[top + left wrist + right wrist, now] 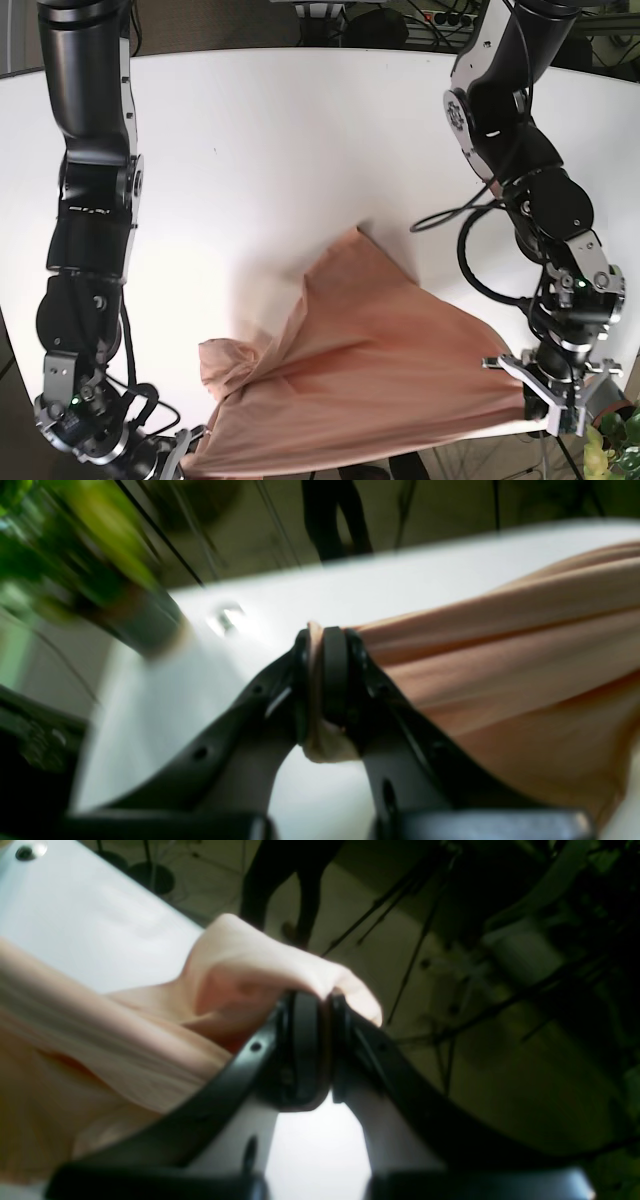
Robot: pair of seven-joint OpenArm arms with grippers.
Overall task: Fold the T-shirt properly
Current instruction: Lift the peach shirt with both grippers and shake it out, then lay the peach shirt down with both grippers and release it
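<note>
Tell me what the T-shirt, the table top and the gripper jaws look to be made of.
T-shirt: soft matte peach knit, probably cotton jersey; it drapes in loose folds.
Table top: smooth white board, likely laminate, slightly glossy with soft glare.
Left gripper and right gripper: jaws of matte black moulded plastic, seemingly with rubbery pads, shut on cloth.

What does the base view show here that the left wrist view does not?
Only the base view shows the whole T-shirt stretched between both arms, including the right gripper at its other corner. Only the left wrist view shows, close up, the left gripper pinching a fold of fabric between its pads. Both show the peach shirt over the white table.
</note>
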